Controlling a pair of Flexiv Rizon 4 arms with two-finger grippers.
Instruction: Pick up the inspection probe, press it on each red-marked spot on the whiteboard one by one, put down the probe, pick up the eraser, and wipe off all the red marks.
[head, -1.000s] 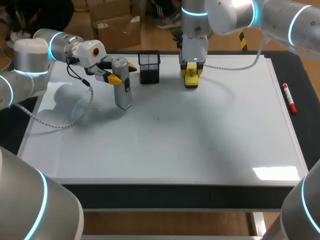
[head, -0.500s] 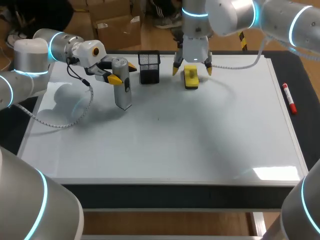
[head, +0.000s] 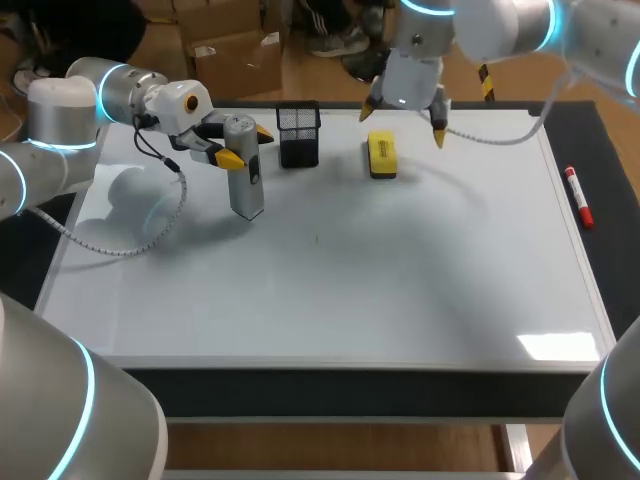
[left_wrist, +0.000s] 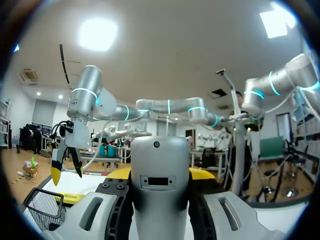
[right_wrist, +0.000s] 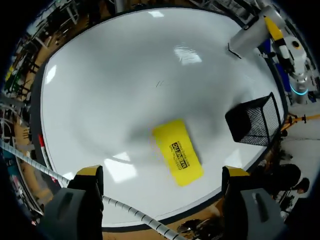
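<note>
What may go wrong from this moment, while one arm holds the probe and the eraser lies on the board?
The left gripper holds the grey cylindrical probe close beside the black mesh basket; a swing might knock it. The open right gripper hangs above the yellow block eraser, and its cable could drag that eraser.

Right tool (head: 403, 126) open and off the eraser (head: 381, 155), now higher, farther right.

Head view looks down from behind, right wrist from above — both show the eraser (head: 381, 156).
</note>
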